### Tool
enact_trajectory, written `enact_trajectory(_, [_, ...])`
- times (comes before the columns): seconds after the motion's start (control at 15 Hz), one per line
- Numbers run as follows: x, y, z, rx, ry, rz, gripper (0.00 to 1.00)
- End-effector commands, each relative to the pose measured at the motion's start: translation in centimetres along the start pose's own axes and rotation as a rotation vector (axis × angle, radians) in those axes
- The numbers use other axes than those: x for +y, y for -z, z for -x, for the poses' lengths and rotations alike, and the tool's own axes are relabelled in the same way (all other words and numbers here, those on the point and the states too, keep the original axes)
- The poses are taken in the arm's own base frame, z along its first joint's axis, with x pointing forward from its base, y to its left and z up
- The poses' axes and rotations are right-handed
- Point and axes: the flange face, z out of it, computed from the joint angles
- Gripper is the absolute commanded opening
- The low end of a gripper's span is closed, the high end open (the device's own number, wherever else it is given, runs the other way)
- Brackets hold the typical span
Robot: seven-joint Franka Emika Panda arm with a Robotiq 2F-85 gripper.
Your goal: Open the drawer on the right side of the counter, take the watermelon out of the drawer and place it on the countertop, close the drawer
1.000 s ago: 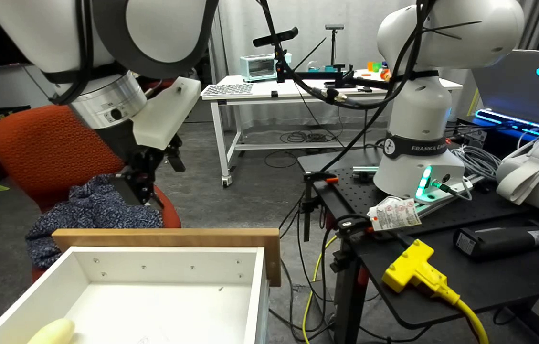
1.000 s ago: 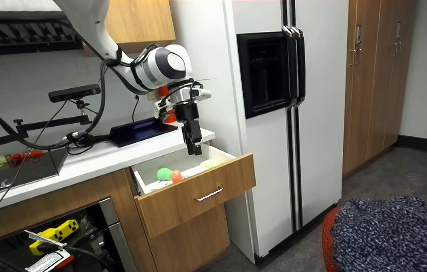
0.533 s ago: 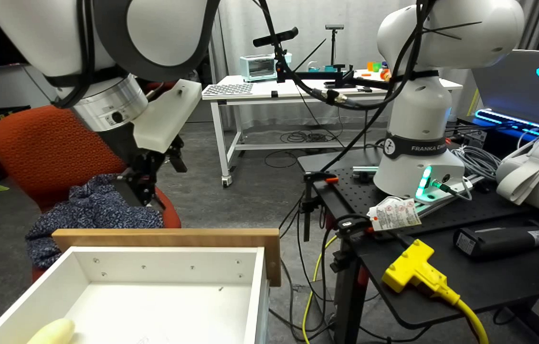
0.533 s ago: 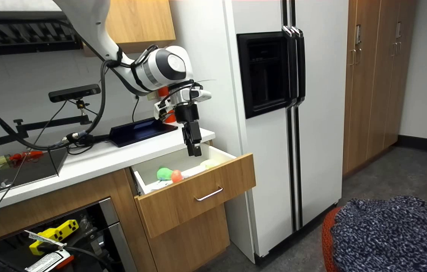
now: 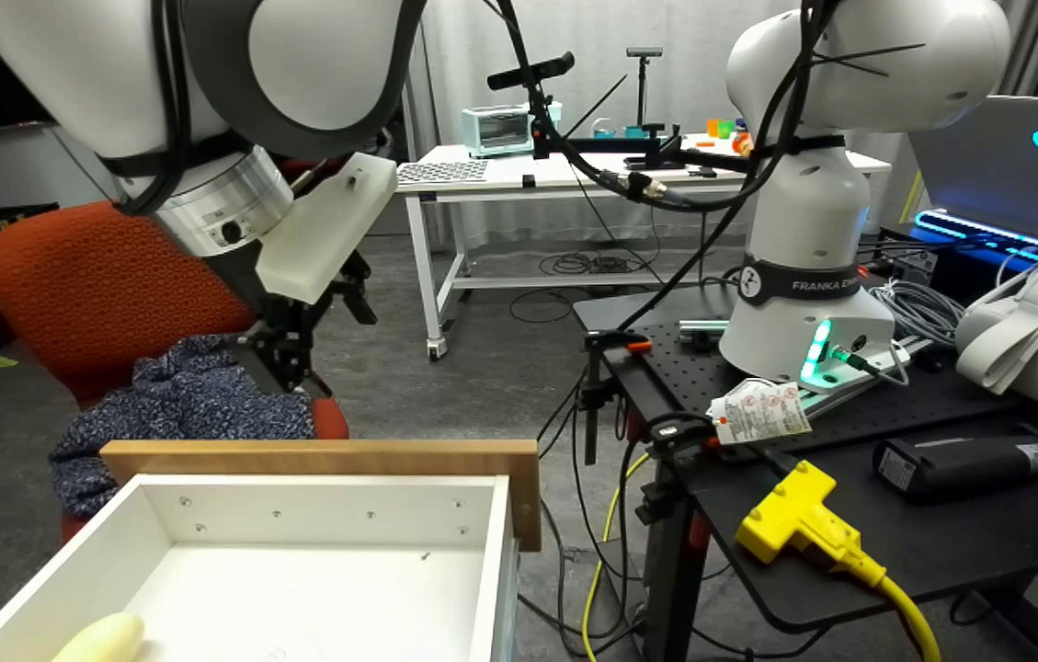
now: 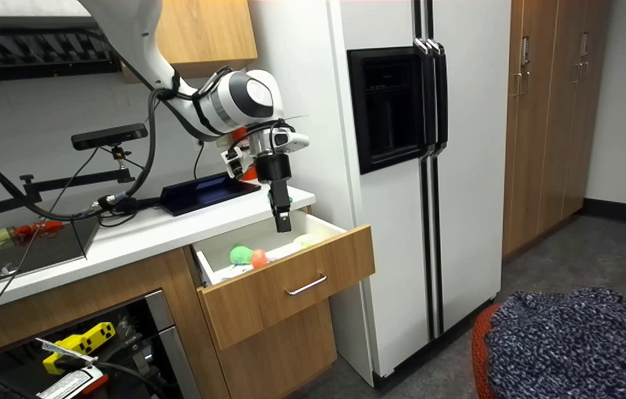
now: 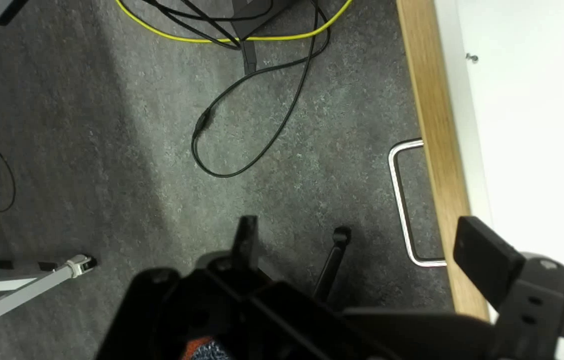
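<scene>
Our gripper [image 7: 356, 232] hangs above the drawer [image 6: 290, 302], near its wooden front board [image 7: 439, 140], its two fingers [image 7: 484, 260] spread wide, with nothing held between them. We see the drawer pulled well out from under the white countertop [image 6: 141, 230], a metal handle [image 6: 306, 285] on its front. In an exterior view, a green object [image 6: 241, 255] and an orange-red round one [image 6: 259, 258] lie inside, side by side. A pale yellow object [image 5: 103, 641] lies in the drawer in both exterior views, near one side wall. We cannot tell for certain which thing is the watermelon.
</scene>
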Motion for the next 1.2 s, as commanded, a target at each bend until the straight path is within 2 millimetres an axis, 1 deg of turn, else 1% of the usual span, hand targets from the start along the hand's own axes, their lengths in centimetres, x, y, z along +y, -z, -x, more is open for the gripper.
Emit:
enact_trajectory(0.0, [0.13, 0.32, -0.04, 0.003, -0.038, 0.026, 1.00])
enact_trajectory(0.2, [0.14, 0.28, 0.03, -0.007, -0.046, 0.027, 1.00])
enact_trajectory(0.27, [0.12, 0.28, 0.05, -0.009, -0.048, 0.025, 0.84])
enact_trajectory(0.33, [0.11, 0.28, 0.05, -0.008, -0.052, 0.024, 0.72])
enact_trajectory(0.87, [-0.02, 0.30, 0.13, -0.017, -0.098, 0.013, 0.11])
enact_trajectory(0.93, [-0.07, 0.30, 0.18, -0.023, -0.102, 0.008, 0.04])
enact_trajectory(1.0, [-0.11, 0.32, 0.18, -0.023, -0.111, 0.003, 0.00])
enact_trajectory(1.13, [-0.05, 0.30, 0.19, -0.021, -0.119, 0.014, 0.00])
